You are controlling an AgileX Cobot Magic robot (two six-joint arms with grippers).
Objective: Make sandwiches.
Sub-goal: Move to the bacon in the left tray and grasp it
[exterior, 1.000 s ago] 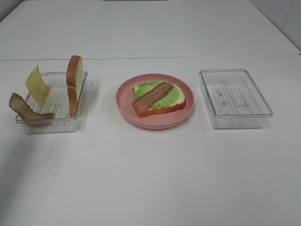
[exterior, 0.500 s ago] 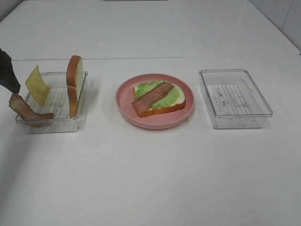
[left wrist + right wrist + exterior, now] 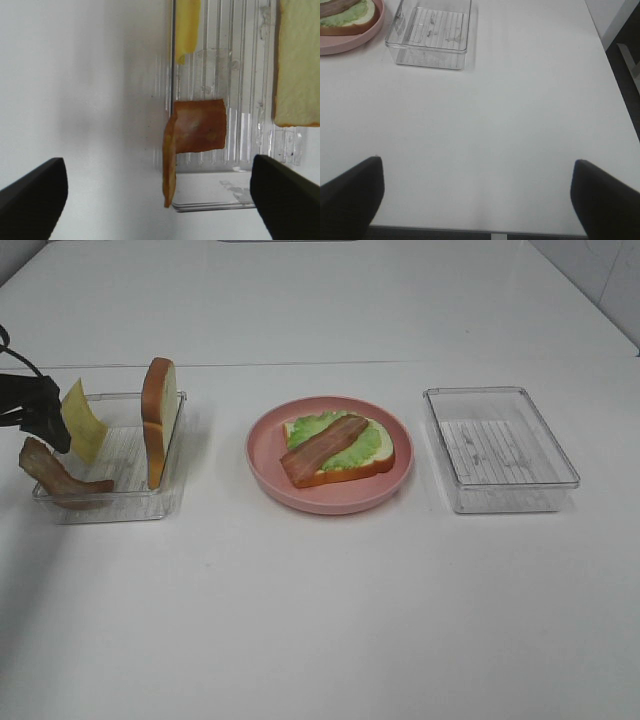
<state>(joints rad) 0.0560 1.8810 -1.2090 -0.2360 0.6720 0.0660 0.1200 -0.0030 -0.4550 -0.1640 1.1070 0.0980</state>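
**Left gripper (image 3: pixel 47 423) lowered open beside the cheese (image 3: pixel 82 423)**

High view: the open-faced sandwich (image 3: pixel 335 452) lies on the plate (image 3: pixel 330 502). The left gripper hangs at the outer edge of the left tray (image 3: pixel 110 512), which holds the cheese, an upright bread slice (image 3: pixel 158 430) and a bacon strip (image 3: pixel 58 478).

Left wrist: jaws spread wide, grasping nothing, bacon strip between them.

Right wrist: right gripper (image 3: pixel 477 197) spread wide, grasping nothing, over the table (image 3: pixel 510 115), well apart from the right tray (image 3: pixel 432 55).

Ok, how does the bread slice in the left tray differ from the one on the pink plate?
The tray slice stands on edge in the clear tray; the plate slice lies flat on the pink plate. The tray slice is bare, while the plate slice carries lettuce and a bacon strip. Both have white crumb and an orange-brown crust.
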